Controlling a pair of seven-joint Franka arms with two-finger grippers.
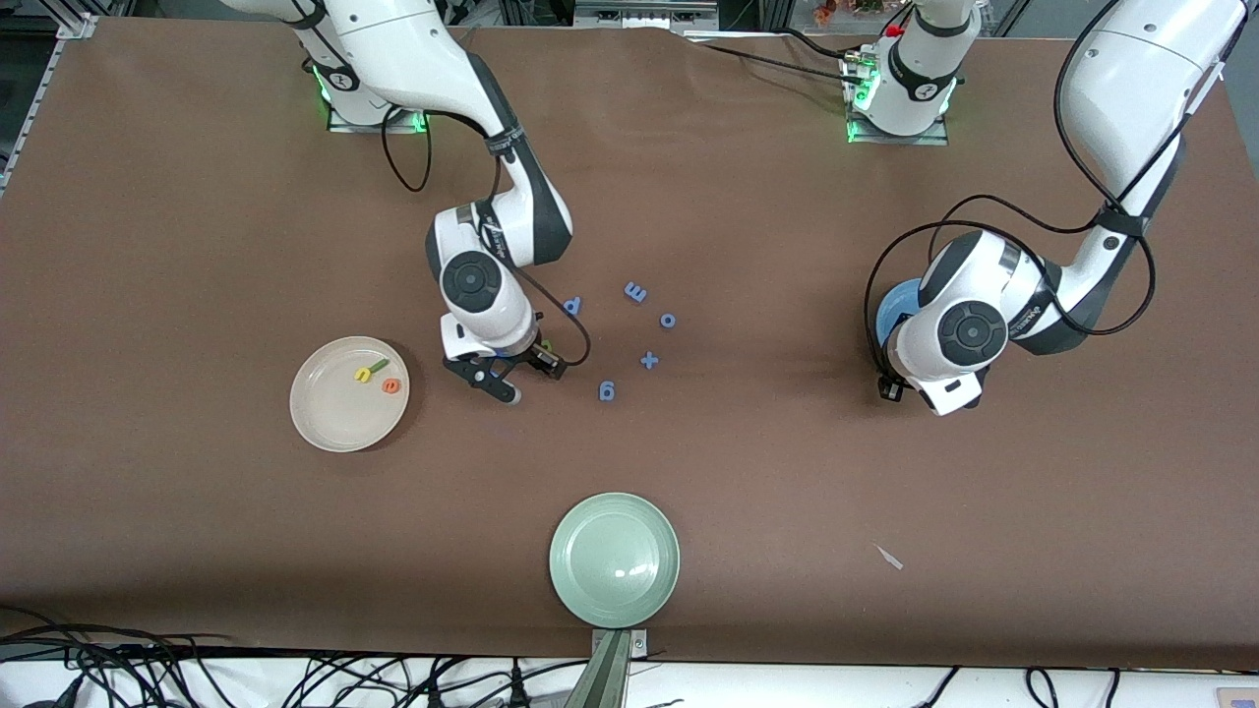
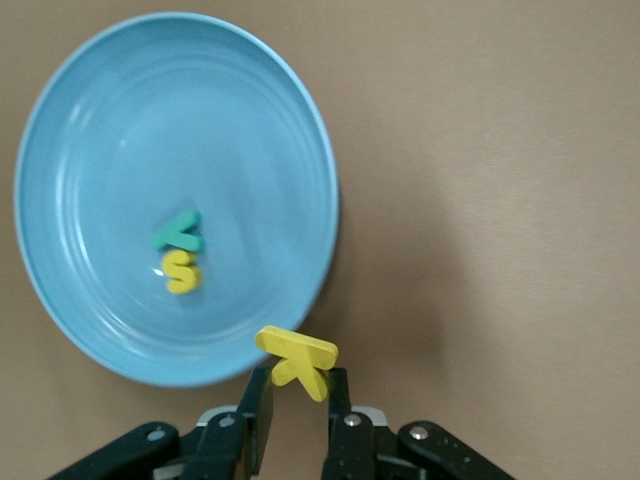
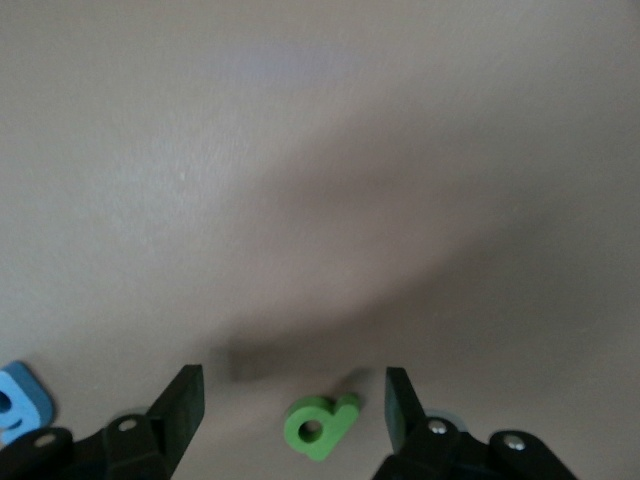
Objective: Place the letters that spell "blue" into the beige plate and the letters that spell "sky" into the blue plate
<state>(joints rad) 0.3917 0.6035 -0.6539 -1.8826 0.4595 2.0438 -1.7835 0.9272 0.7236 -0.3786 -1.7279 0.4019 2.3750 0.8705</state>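
Brown paper covers the tabletop (image 1: 197,551); cables run along its near edge. Right gripper (image 3: 295,400), jaws spread, hovers over the light green b (image 3: 320,425) lying flat near the scattered blue letters (image 1: 635,292). Beige plate (image 1: 325,413), toward the right arm's end, holds the yellow u (image 1: 364,374), dark green l (image 1: 378,366) and orange e (image 1: 392,385). Left gripper (image 2: 298,405) pinches the yellow k (image 2: 298,358) over the blue plate (image 2: 90,120) rim; the teal y (image 2: 179,232) and yellow s (image 2: 182,271) lie inside. A pale green plate (image 1: 590,590) sits nearest the camera.
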